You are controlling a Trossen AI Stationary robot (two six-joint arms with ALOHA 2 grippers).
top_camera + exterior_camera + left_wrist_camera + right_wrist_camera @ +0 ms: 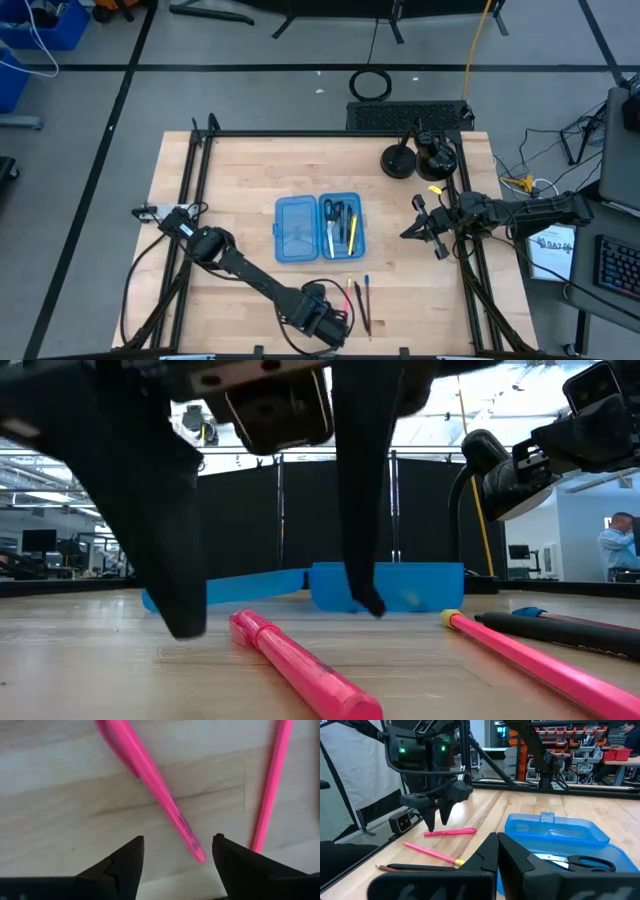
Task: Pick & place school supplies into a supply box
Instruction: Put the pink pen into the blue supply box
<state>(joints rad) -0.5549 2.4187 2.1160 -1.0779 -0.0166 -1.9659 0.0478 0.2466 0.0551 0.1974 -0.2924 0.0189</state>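
Note:
The open light-blue supply box (pixel 320 228) lies mid-table; black-handled scissors (pixel 580 862) and a yellow pencil (pixel 351 232) lie in its right half. Near the table's near edge lie a pink highlighter (pixel 150 775), a thin pink pencil (pixel 270 795) and a black pen (pixel 580 632). My left gripper (pixel 177 852) is open and points down. Its fingers stand on either side of the highlighter's end without touching it, as the low view (pixel 275 615) also shows. My right gripper (pixel 408 232) is shut and hovers right of the box.
Black round stands (pixel 415 158) sit at the table's far right corner. A black frame rail (pixel 195 180) runs along the left side and cables hang off the right edge. Bare wood lies between the box and the pens.

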